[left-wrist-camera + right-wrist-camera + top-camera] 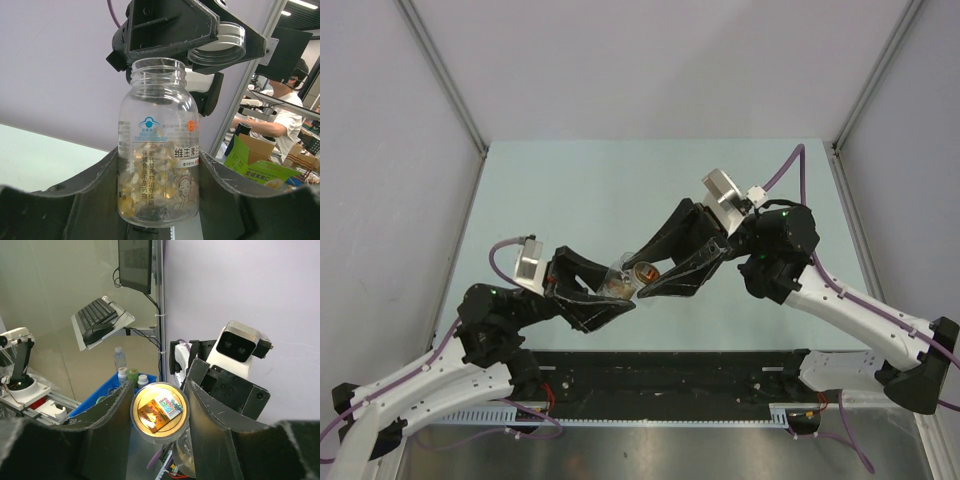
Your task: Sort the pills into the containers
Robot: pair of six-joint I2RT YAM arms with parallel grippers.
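Your left gripper [610,292] is closed around the bottle [157,150], mouth up | your right gripper [650,275] is closed around the round cap, close above that mouth | some pills [132,200] lie low in the bottle | you likely have more to pour.

1. Arms: two, the left arm [430,375] and the right arm [860,310].
2. Grippers: two, the left gripper [158,175] and the right gripper [159,405].
3. Clear bottle [157,150]: one, between the left gripper's fingers.
4. Round cap [159,412]: one, between the right gripper's fingers.
5. Pills [131,197]: a yellowish heap in the bottom of the bottle, too overlapped to count.
6. Table [580,190]: one.
7. Small bottles [132,375] far off in a blue bin [95,400]: three bottles, one bin.
8. Keyboard [97,314], mouse [100,330] and monitor [135,262]: one each.
9. Person [285,110]: one, far right.
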